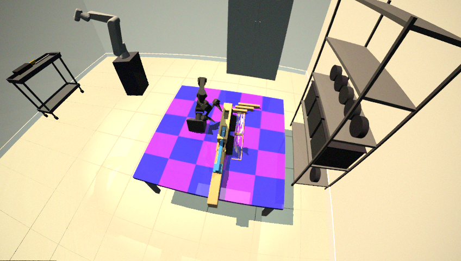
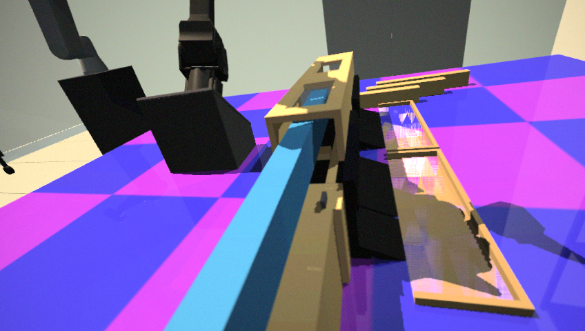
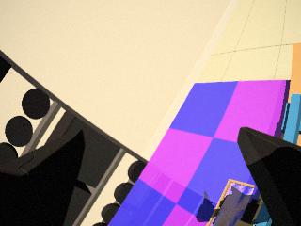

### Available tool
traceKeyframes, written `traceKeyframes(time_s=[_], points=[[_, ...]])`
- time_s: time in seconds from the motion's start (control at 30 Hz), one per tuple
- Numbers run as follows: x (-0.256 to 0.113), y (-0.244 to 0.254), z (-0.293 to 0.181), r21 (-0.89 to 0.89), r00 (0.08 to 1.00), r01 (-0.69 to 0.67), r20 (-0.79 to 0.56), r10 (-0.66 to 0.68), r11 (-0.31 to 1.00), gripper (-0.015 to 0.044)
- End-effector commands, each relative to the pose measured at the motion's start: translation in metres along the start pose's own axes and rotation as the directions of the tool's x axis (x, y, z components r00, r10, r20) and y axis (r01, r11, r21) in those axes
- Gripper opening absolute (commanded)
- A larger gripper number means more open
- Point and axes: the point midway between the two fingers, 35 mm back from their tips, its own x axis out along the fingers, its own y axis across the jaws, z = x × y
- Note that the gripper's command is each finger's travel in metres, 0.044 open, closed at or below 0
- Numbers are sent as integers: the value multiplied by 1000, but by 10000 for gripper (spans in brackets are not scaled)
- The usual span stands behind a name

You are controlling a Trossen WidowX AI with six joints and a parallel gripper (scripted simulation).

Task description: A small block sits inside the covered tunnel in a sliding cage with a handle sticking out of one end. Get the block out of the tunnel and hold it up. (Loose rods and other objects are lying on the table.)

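You are viewing the tan covered tunnel (image 1: 227, 109); the blue bar (image 1: 219, 158) is extending from its near end, tan rods (image 1: 248, 105) lying beside its far end.

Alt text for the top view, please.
A black robot arm with its gripper open and holding nothing stands on a blue-and-magenta checkered table, beside a tan covered tunnel with a blue bar sticking out. Three loose rods lie beyond it.

The top view looks steeply down on the whole checkered table (image 1: 186, 165) (image 2: 512, 163) (image 3: 183, 153). The exterior view, closer, shares its tunnel (image 1: 227, 111) (image 2: 283, 107); wrist faces a table corner.
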Motion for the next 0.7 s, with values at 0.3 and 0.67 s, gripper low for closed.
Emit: traceKeyframes(time_s=[0.3, 0.67], points=[[-8, 31, -217, -505, 814, -226, -568, -124, 833, 440], [-84, 20, -352, -512, 448, -623, -854, -266, 592, 440]])
